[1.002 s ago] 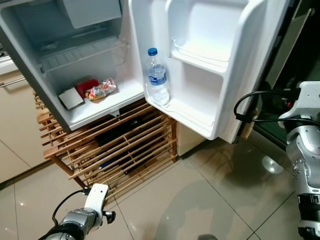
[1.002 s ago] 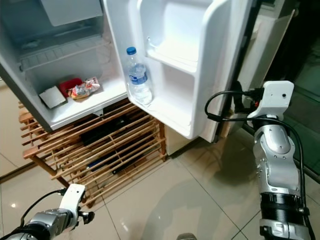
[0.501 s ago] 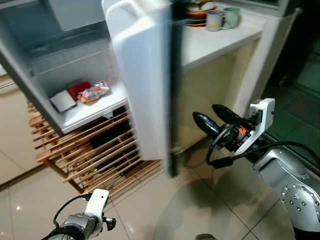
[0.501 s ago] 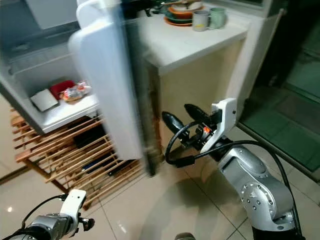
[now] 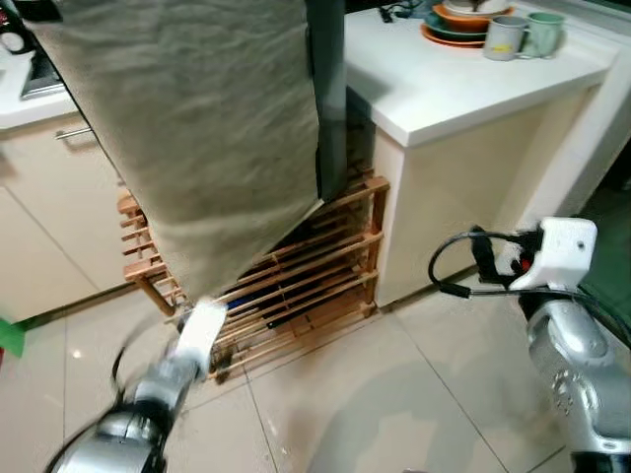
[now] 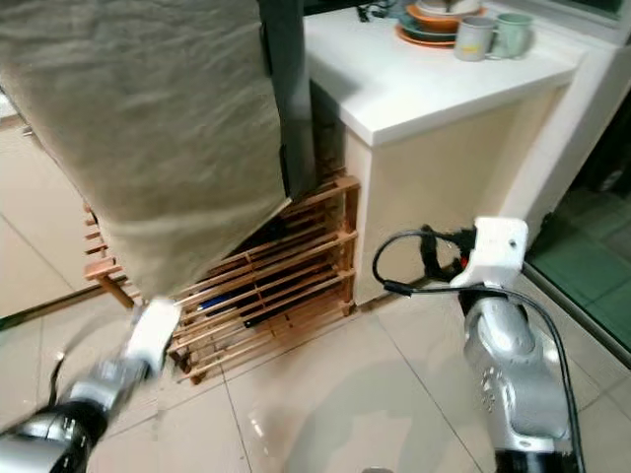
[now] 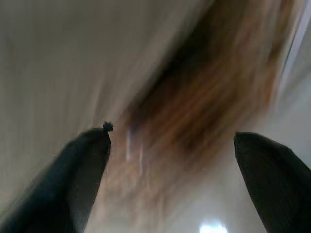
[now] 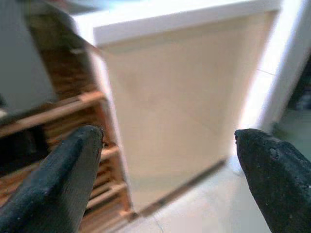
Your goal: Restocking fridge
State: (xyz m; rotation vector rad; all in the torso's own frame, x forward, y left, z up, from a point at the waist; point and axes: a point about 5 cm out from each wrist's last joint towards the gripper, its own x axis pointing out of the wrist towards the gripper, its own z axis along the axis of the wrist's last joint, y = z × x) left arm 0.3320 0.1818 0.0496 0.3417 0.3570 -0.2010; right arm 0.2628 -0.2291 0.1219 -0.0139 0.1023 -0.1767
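The small fridge stands shut, its grey-beige textured door (image 5: 197,128) facing me and its dark side panel (image 5: 328,99) to the right. It rests on a wooden slatted rack (image 5: 306,266). My left arm (image 5: 192,345) is low at the left, blurred, close to the door's lower corner. In the left wrist view my left gripper (image 7: 170,136) is open and holds nothing, with the blurred rack ahead. My right arm (image 5: 557,251) is at the right, clear of the fridge. My right gripper (image 8: 170,133) is open and holds nothing, facing the beige cabinet side (image 8: 175,107).
A white counter (image 5: 444,89) on a beige cabinet stands right of the fridge, with bowls (image 5: 463,15) and two mugs (image 5: 508,34) on it. Beige drawers (image 5: 49,217) are to the left. Glossy tiled floor (image 5: 394,394) lies in front.
The fridge door has swung from open to fully shut. My right arm has drawn back to the right, and my left arm has risen toward the rack. The camera has shifted.
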